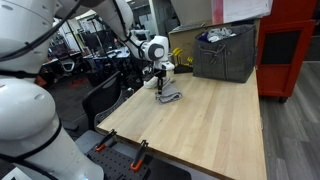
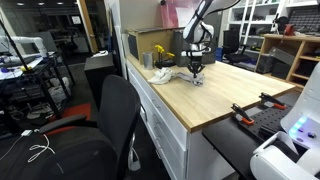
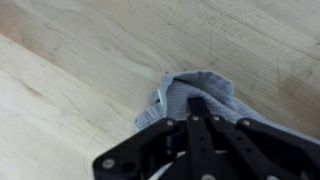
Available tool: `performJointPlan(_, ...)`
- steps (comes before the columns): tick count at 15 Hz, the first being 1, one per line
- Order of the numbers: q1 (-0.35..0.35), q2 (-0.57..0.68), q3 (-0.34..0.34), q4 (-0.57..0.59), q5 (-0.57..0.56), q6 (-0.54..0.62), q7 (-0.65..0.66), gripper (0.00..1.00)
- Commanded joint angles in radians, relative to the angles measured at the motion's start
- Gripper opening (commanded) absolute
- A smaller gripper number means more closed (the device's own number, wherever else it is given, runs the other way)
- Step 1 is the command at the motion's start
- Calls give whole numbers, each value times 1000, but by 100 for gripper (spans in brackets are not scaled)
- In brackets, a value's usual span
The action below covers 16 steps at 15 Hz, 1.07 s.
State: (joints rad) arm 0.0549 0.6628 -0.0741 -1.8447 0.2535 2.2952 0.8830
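Note:
A crumpled grey-blue cloth (image 3: 200,92) lies on the light wooden table (image 3: 80,60). My gripper (image 3: 199,104) is pressed down into it, its fingers together and pinching the fabric. In both exterior views the arm reaches down at the table's far part, with the gripper (image 1: 160,84) on the cloth (image 1: 169,97), and the gripper (image 2: 196,68) on the cloth (image 2: 190,76). The fingertips themselves are hidden by fabric.
A dark grey bin (image 1: 225,52) stands at the back of the table (image 1: 200,130), next to a red cabinet (image 1: 288,50). Orange-handled clamps (image 1: 138,152) sit on the near edge. A black office chair (image 2: 85,130) stands beside the table (image 2: 215,95). A white cloth (image 2: 160,74) lies near.

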Motion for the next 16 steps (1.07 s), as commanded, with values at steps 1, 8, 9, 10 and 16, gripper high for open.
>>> performJointPlan(1,29,60,-8,9,27,52,117,0)
performJointPlan(8,42,66,-16,-16,6,127,184,0)
performJointPlan(9,39,47,-16,-29,6,130,183,0)
performJointPlan(10,34,15,-14,-51,5,130,168,0)
performJointPlan(16,25,-216,-32,-223,-102,88,-3,0)
